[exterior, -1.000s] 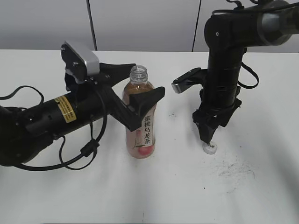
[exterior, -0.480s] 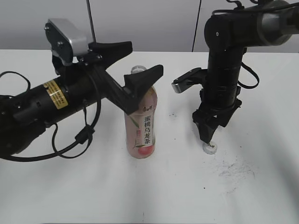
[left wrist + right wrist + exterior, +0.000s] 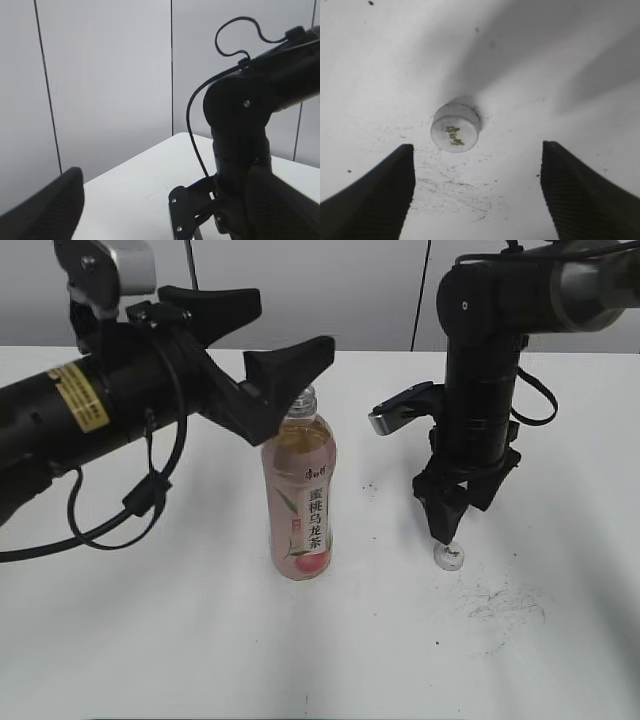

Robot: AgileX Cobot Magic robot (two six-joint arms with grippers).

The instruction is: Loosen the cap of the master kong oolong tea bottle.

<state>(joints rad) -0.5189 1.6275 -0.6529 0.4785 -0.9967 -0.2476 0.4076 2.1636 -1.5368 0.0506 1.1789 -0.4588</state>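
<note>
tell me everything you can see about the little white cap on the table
The small round white-grey plastic cap is off the bottle and lies flat on the white table, top face up, with a faint dark-gold mark on that face. Its side wall looks plain from here; any ribbing is too blurred to tell. It sits over a scuffed patch of tabletop, directly below the right hand, whose two black fingers are spread wide apart to either side of it. Nothing but the table touches it.

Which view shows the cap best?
The right wrist view: the cap lies on the table, filling mid-frame, top mark visible. The exterior view shows it small under the right tool. The left wrist view misses it.
</note>
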